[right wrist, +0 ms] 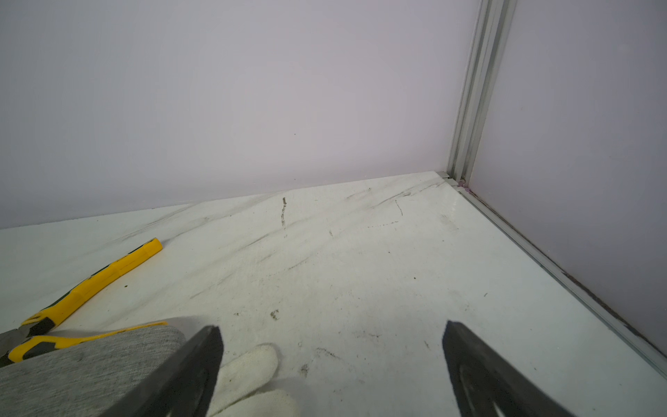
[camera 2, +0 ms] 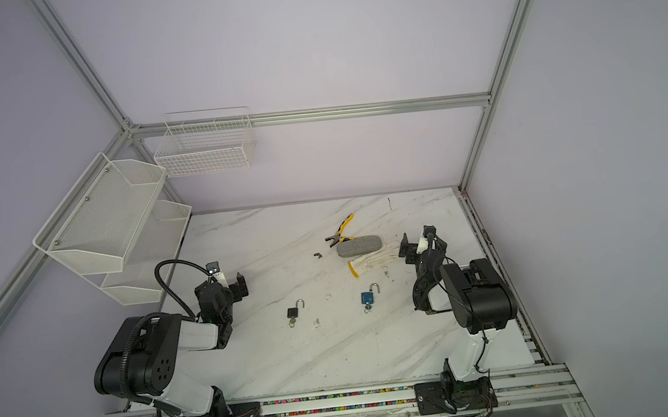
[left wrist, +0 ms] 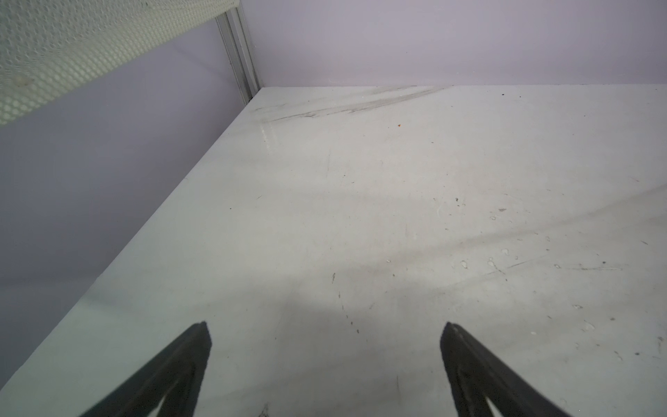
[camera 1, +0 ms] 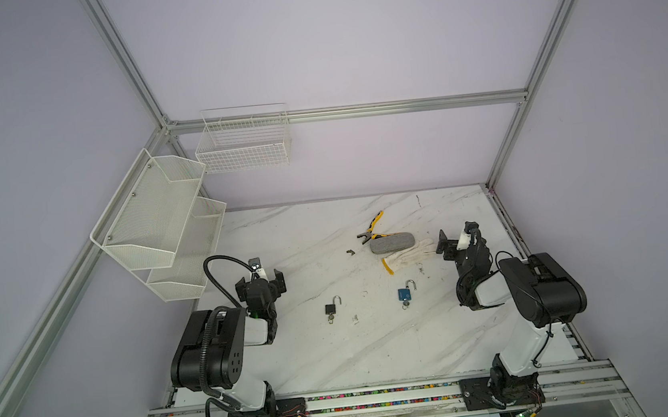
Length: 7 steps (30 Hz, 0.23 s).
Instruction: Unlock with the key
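Observation:
A black padlock [camera 1: 330,309] [camera 2: 292,312] lies mid-table with a small key [camera 1: 330,319] in its base. Right of it lies a blue padlock [camera 1: 404,294] [camera 2: 367,297], also with a key [camera 1: 405,305] in its base. Both shackles sit off to one side of the bodies and look open. My left gripper [camera 1: 260,282] [camera 2: 223,286] [left wrist: 326,325] hovers open and empty over bare table, left of the black padlock. My right gripper [camera 1: 456,236] [camera 2: 417,242] [right wrist: 332,328] is open and empty beside the glove's fingertips. Neither wrist view shows a padlock.
Yellow-handled pliers [camera 1: 372,228] [right wrist: 97,278], a grey case [camera 1: 392,242] [right wrist: 90,361] and a white glove [camera 1: 408,254] [right wrist: 249,364] lie at the back middle, with a small dark metal piece [camera 1: 350,252] to their left. A mesh shelf [camera 1: 158,218] and a wire basket [camera 1: 242,143] hang on the left walls.

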Motion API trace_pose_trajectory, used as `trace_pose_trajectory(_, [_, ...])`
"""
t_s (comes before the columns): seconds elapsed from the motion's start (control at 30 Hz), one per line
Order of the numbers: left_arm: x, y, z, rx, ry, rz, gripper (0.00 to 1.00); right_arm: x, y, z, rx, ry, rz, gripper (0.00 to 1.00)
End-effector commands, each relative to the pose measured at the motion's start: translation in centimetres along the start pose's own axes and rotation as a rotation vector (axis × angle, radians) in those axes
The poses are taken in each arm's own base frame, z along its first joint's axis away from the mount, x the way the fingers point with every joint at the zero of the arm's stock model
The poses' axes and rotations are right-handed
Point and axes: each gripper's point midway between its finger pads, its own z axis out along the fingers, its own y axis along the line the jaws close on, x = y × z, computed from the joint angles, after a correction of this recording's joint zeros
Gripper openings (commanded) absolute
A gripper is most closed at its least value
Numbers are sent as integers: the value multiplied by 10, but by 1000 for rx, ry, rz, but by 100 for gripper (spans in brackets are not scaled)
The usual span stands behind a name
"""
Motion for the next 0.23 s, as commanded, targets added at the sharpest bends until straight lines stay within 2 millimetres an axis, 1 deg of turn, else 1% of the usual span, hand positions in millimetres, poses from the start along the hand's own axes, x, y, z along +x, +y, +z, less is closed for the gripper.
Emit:
trace_pose_trajectory(0.0, [-32, 0, 1, 4, -98, -28, 100, -17, -2, 0, 12, -62, -17, 97])
trace_pose_trajectory(0.2, [-32, 0, 0, 4, -99, -28, 100, -17, -2, 0, 10, -65, -14, 97])
